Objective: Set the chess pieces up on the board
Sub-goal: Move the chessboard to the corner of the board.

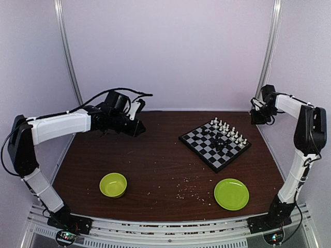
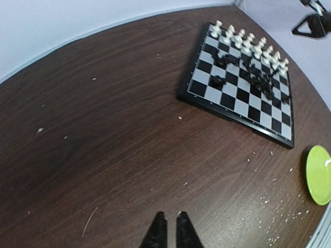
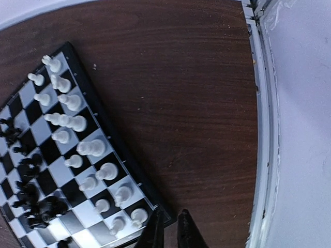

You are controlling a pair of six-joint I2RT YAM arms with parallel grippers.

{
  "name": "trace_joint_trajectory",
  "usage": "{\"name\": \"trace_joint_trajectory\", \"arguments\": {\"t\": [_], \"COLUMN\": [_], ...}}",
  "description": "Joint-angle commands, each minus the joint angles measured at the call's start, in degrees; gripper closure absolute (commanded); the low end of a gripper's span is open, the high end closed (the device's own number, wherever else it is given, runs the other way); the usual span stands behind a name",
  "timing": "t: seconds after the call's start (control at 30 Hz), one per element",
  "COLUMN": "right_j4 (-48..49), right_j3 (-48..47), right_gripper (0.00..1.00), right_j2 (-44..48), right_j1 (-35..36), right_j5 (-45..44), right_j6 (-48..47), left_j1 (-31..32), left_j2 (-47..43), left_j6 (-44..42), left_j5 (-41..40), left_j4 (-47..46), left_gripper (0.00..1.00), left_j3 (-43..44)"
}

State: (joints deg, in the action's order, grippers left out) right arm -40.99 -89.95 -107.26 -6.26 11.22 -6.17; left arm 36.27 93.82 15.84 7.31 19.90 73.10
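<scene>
The board (image 1: 207,147) lies at the back right of the table. White chess pieces (image 1: 227,129) stand in two rows along its far right edge, and black chess pieces (image 1: 220,142) are bunched loosely near its middle. My left gripper (image 1: 137,126) hovers over bare table at the back left, far from the board (image 2: 227,101). Its fingers are nearly together with nothing between them (image 2: 171,213). My right gripper (image 1: 257,119) hangs just off the board's right corner (image 3: 110,129), beside the white pieces (image 3: 77,124). It is also shut and empty (image 3: 171,211).
A lime-green bowl (image 1: 113,185) sits near the front left and a lime-green plate (image 1: 231,194) near the front right. Pale crumbs (image 1: 189,188) are scattered between them. The enclosure's wall and metal post (image 3: 264,129) stand close to the right gripper.
</scene>
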Motion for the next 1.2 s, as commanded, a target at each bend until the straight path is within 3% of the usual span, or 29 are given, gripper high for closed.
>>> {"name": "trace_joint_trajectory", "arguments": {"t": [0.0,0.1,0.33,0.5,0.63,0.7,0.87,1.13,1.17], "right_j4": [-9.5,-11.9,-15.7,-18.0,-17.8,-16.7,-10.5,0.4,2.2], "right_j3": [-8.9,-11.6,-13.0,-12.4,-9.7,-8.1,-2.2,6.8,8.4], "right_gripper": [0.96,0.97,0.97,0.93,0.81,0.68,0.58,0.45,0.36], "right_j2": [-8.2,-11.8,-13.9,-13.0,-9.1,-7.0,-2.3,0.6,0.7], "right_j1": [-1.5,-2.0,-2.2,-2.3,-2.3,-2.6,-2.9,-5.6,-5.9], "right_j5": [-2.6,-4.0,-6.5,-5.3,-0.5,4.1,11.9,19.3,21.1], "right_j6": [-1.5,-2.4,-4.6,-5.3,-1.9,1.9,9.8,24.9,26.9], "left_j1": [4.0,5.4,5.8,5.9,5.4,4.6,1.7,0.4,0.4], "left_j2": [7.7,13.5,25.5,29.7,30.6,31.4,35.7,39.9,40.2], "left_j6": [6.0,8.9,12.8,13.0,13.1,13.3,15.9,19.2,19.6], "left_j5": [4.0,5.1,4.3,5.3,5.2,5.0,7.5,10.7,11.0], "left_j4": [-4.0,-4.4,-0.4,2.2,1.9,1.9,1.4,-1.0,-1.5], "left_gripper": [0.98,1.0,0.64,0.57,0.54,0.43,0.32,0.31,0.31], "left_j3": [6.4,10.5,24.7,30.7,32.3,33.7,38.4,42.3,42.3]}}
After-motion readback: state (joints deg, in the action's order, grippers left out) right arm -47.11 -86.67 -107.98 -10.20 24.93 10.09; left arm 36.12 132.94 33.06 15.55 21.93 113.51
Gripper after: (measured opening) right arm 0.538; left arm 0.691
